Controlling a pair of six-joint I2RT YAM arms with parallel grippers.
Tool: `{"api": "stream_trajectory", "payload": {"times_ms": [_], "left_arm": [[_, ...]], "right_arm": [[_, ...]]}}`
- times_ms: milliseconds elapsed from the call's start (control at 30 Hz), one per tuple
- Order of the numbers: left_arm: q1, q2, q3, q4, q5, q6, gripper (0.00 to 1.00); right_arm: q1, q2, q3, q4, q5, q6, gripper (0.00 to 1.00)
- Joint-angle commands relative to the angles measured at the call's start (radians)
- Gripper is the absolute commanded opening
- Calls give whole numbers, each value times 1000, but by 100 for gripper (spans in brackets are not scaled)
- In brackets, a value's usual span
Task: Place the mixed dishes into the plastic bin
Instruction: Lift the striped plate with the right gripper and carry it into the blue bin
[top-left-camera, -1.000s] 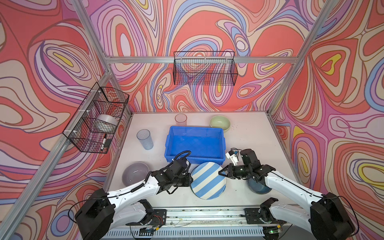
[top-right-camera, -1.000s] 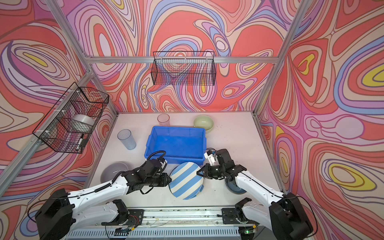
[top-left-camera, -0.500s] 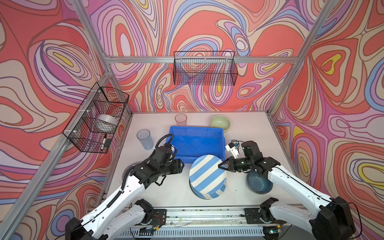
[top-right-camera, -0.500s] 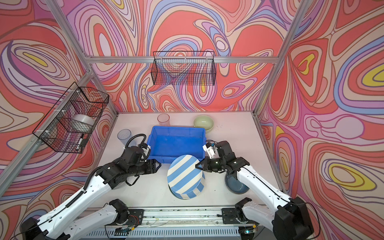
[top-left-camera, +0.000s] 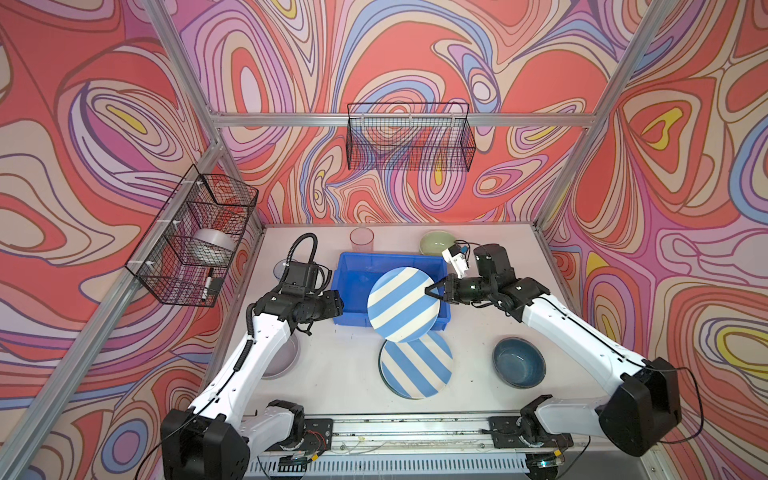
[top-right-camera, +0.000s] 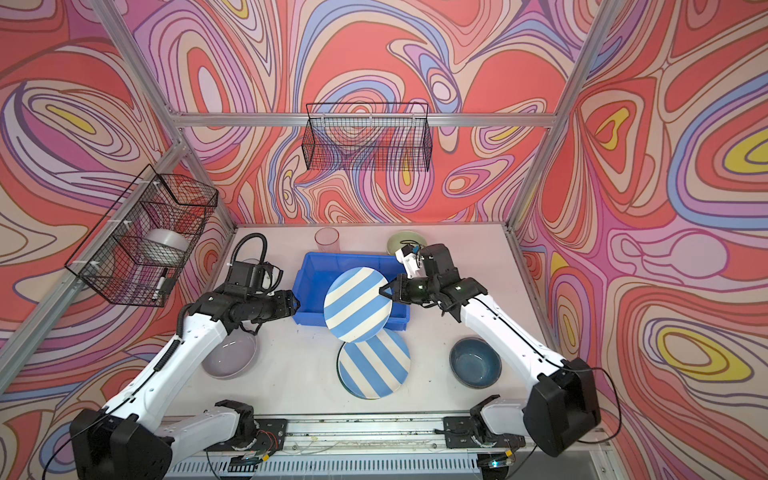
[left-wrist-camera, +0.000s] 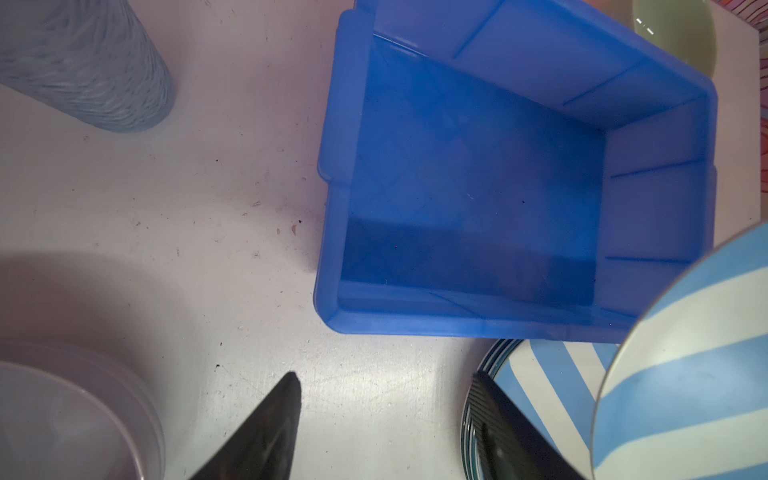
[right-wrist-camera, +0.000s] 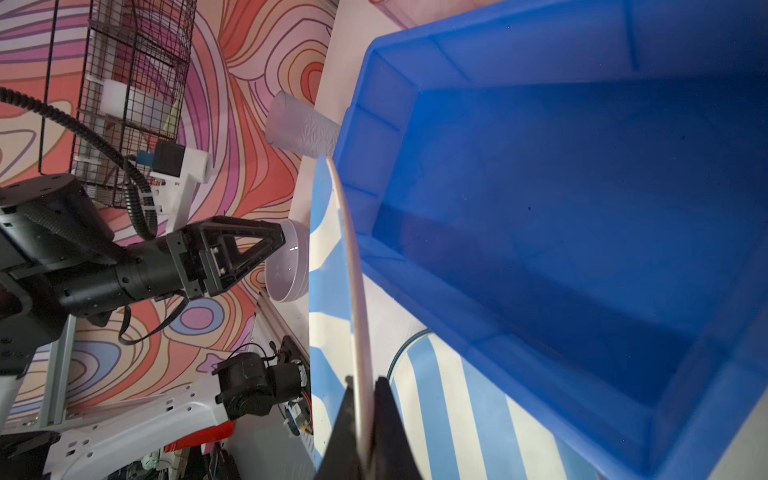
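Currently, in both top views: right gripper (top-left-camera: 435, 291) pinches the striped plate (top-left-camera: 402, 305) by its edge. The plate is tilted, over the near wall of the blue bin (top-left-camera: 353, 266). A second striped plate (top-left-camera: 416, 365) lies on the table (top-left-camera: 340, 374) just below.

Left wrist view: left gripper (left-wrist-camera: 384, 378) spread wide, empty, beside the bin.

Right wrist view: jaws clamp only the thin rim.

Risk: with a one-edge hold the plate may pivot or slip, striking the bin wall or the plate beneath.
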Motion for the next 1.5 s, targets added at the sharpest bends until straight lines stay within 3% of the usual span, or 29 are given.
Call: {"api": "stream_trajectory", "payload": {"times_ms": [0,133,300,733,1267,1467], "left_arm": [[19,42,20,8,-30,51,66],[53,96,26,45,11,47,61],[57,148,42,71,10,44,53],[57,228,26,110,87,38,37],[55,203,-27,168,185,-14,28],[54,200,-46,176,197,-19,27]], "right_arm": [[-1,71,88,78,57,10,0],[0,167,163,99,154,13,0],[-1,255,204,167,194,45,0],[10,441,208,239,152,87,0],[60,617,266,300,127,122,0],[60,656,298,284,139,112,5]]}}
